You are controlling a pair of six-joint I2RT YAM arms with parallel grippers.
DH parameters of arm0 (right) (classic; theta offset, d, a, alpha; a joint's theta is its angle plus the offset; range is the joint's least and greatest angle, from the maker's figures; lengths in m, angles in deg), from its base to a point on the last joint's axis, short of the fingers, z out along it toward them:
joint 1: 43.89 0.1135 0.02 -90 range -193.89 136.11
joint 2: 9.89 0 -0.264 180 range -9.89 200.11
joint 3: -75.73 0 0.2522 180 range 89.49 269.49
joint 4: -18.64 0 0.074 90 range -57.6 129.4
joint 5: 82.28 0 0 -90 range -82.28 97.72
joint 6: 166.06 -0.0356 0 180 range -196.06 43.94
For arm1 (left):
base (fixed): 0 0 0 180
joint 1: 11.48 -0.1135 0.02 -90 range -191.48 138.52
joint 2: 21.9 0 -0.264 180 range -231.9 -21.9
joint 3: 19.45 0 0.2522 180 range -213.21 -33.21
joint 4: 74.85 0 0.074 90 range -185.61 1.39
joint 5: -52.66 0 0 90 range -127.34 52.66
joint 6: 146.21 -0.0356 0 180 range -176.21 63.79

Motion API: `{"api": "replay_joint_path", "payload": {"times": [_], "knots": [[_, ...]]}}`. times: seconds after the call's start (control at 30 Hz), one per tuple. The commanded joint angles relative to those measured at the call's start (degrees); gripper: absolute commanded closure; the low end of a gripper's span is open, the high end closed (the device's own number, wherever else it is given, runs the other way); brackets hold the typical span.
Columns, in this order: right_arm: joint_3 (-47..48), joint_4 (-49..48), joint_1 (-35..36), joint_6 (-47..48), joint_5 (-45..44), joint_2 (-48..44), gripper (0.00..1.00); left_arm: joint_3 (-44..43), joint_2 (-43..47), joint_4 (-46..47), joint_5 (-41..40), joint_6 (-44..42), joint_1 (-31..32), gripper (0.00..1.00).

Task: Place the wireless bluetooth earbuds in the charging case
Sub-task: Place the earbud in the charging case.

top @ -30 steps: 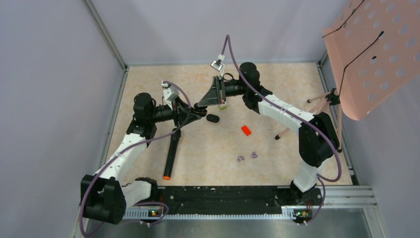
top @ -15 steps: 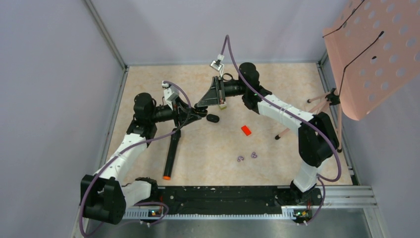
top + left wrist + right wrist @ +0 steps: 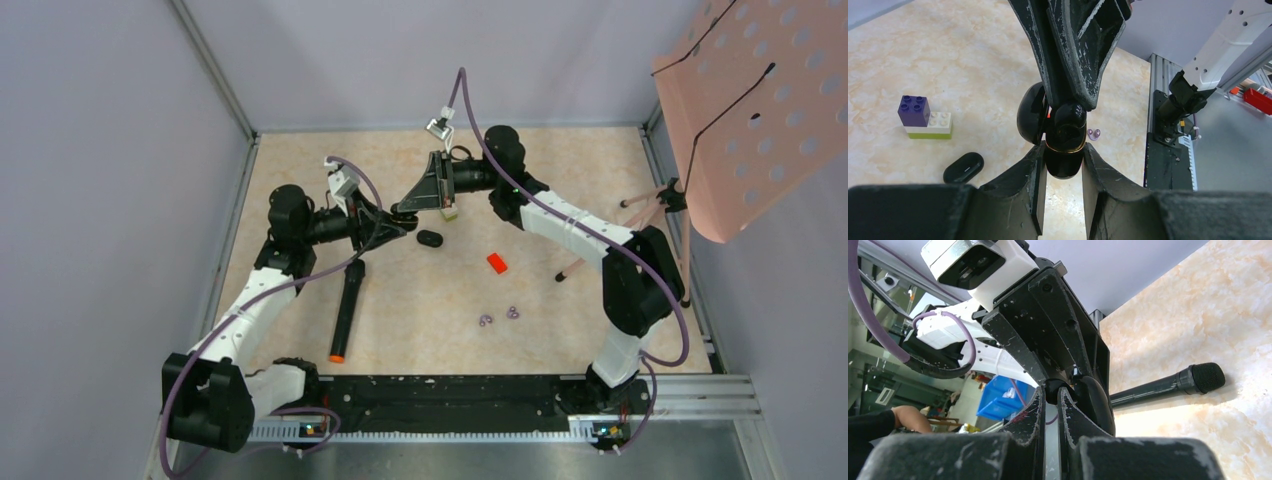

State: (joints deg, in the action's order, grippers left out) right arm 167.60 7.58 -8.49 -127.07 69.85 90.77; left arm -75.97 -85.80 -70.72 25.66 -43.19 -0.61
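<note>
Over the far middle of the bench (image 3: 580, 170), seen from the top camera, the left end effector (image 3: 393, 227) and the right end effector (image 3: 404, 209) meet tip to tip. Just beside them lies a flat black oval piece (image 3: 430, 238). A red block (image 3: 497, 263) and two pale purple rings (image 3: 499, 316) sit nearer the arm bases. A black microphone (image 3: 346, 308) with an orange end lies under the left arm. A pink perforated board (image 3: 760, 90) leans at the right edge.

From the left wrist, the left end effector (image 3: 1063, 152) pinches the base of the glossy black charging case (image 3: 1064, 160). The case has a gold rim and its lid stands open to the left. The right end effector (image 3: 1082, 102) comes down from above onto it. A rounded black piece, apparently an earbud (image 3: 1070, 117), sits at the case's mouth right under those tips. A stack of toy bricks (image 3: 925, 117) and the oval piece (image 3: 963, 167) rest on the bench to the left.

From the right wrist, the right end effector (image 3: 1050, 395) has its fingers pressed almost together. Whether they pinch anything cannot be told, since everything at the tips is black. The microphone (image 3: 1168, 384) lies beyond on the bench.
</note>
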Motion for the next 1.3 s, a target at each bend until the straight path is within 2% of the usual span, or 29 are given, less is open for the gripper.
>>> {"api": "replay_joint_path", "payload": {"times": [0.0,0.43,0.77,1.13,1.27], "knots": [[0.09,0.47,-0.01,2.03,0.62,-1.02,0.99,-2.99,0.95,4.14,-1.61,1.34,-0.45,1.0],[0.56,6.98,-0.49,5.35,-0.78,-1.73,0.91,-2.41,1.97,3.73,-0.11,0.49,-0.59,1.0],[2.93,16.61,-0.64,11.55,-1.16,-4.5,0.67,-1.52,2.9,2.42,1.24,-2.03,-0.5,1.0],[4.21,29.82,-1.32,21.24,-3.33,-8.39,0.66,-0.22,0.89,8.89,2.12,1.22,-0.5,1.0],[8.18,38.26,-3.28,29.21,-1.37,-10.13,0.66,-0.18,0.76,10.08,2.96,1.04,-0.5,1.0]]}}
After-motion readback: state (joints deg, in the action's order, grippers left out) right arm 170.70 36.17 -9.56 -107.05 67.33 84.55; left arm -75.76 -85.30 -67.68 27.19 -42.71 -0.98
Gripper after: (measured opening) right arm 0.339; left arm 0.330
